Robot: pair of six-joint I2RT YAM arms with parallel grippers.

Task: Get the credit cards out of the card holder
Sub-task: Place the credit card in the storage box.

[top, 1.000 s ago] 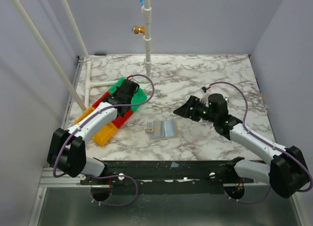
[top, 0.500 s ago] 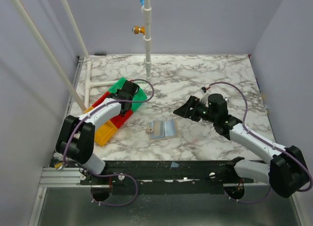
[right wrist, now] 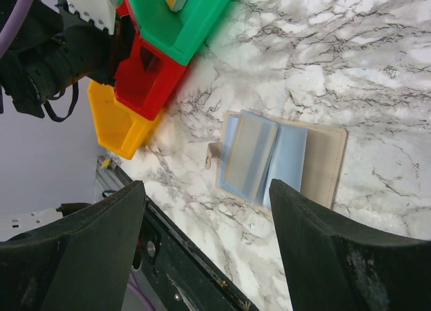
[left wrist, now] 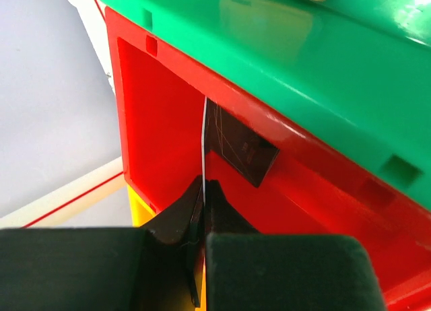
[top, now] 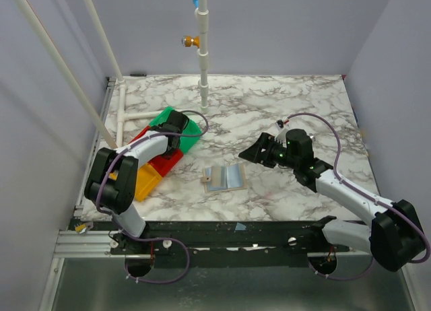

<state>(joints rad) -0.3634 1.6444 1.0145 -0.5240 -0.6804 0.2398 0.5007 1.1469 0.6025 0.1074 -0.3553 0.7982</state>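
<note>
Your left gripper (left wrist: 203, 192) is pinched shut on a thin credit card (left wrist: 204, 139), seen edge-on as a pale line and standing upright in the red tray (left wrist: 158, 116). Just beside it a dark card (left wrist: 239, 147) leans on the tray's wall under the green tray (left wrist: 323, 68); its faint markings are too small to read.

Your right gripper (right wrist: 205, 186) is spread wide and holds nothing, hovering right of the card holder (right wrist: 283, 156). The holder lies unfolded, grey-blue side up, on the marble table (top: 269, 109), apart from the trays and the orange tray (right wrist: 114, 126), with bare marble on every side.
</note>
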